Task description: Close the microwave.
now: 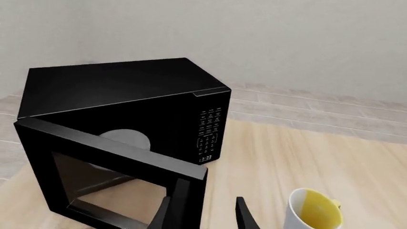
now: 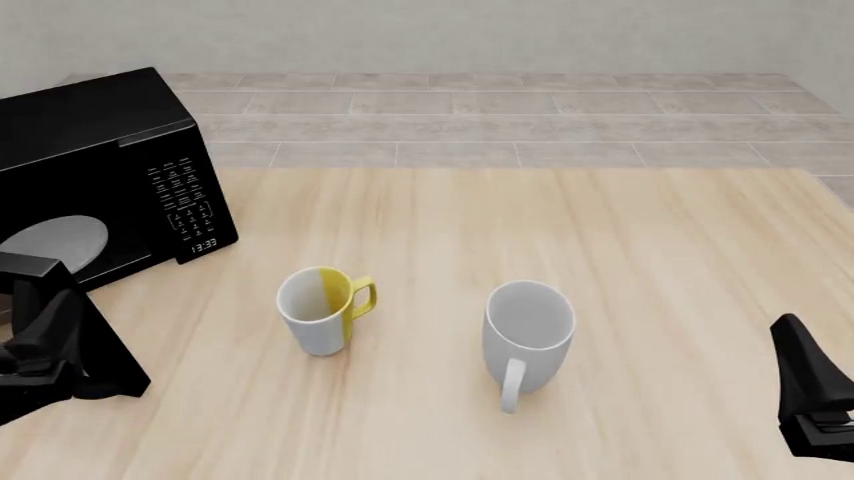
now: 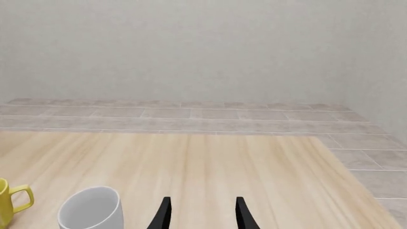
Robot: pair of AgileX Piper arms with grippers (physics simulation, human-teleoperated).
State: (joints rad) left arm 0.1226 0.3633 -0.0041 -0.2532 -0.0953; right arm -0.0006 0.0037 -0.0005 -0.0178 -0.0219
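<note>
Microwave: the microwave sits at the far left of the table, keypad panel facing the middle, its door swung well open toward our side.
Left gripper: the left gripper has its fingers spread, holding nothing; in the left wrist view they sit right at the door's free edge — whether they touch it, we cannot tell.
Right gripper: the right gripper is spread too, empty, low at the right edge of the table and well apart from the microwave.
Step in hand: we judge this to be the push — the left arm swings the door shut.
How to do it well: we press on the outer face near the free edge, far from the hinge, and follow the door's arc rather than pushing straight.
Watch for: the yellow mug stands near the left gripper, the white mug further right; we keep the sweep clear of both.
Finish: we press until the door sits flush with the keypad panel.
</note>
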